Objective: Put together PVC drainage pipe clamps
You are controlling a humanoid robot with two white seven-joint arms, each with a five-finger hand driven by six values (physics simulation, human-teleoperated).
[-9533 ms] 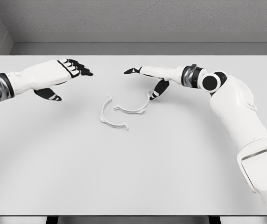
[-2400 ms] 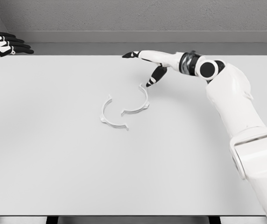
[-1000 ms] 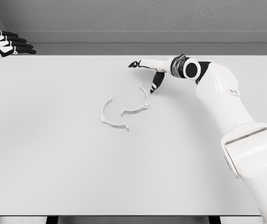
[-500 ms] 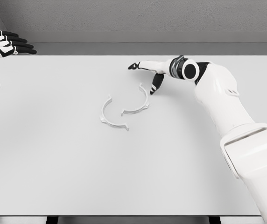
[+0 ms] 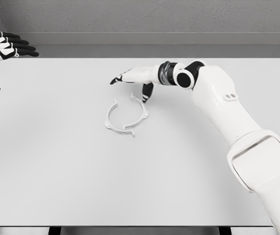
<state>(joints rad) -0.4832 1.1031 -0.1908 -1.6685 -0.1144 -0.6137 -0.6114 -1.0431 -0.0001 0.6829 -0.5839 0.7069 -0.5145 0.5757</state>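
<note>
Two white half-ring clamp pieces lie on the white table [image 5: 140,171] near its middle. The left clamp half [image 5: 111,119] curves open to the right. The right clamp half [image 5: 141,113] now faces it, so the two form a rough ring with their ends close or touching near the front. My right hand [image 5: 135,83] hovers just behind the ring, fingers spread, its thumb tip beside the right half's upper end. My left hand [image 5: 3,49] is at the far left edge, fingers extended, holding nothing.
A grey wall and a ledge run behind the table's far edge [image 5: 140,58]. The right arm [image 5: 218,107] crosses the right side of the table diagonally.
My right hand swept left by several centimetres and pushed the right clamp half leftward against the left half, closing the gap. The left hand stayed put.
</note>
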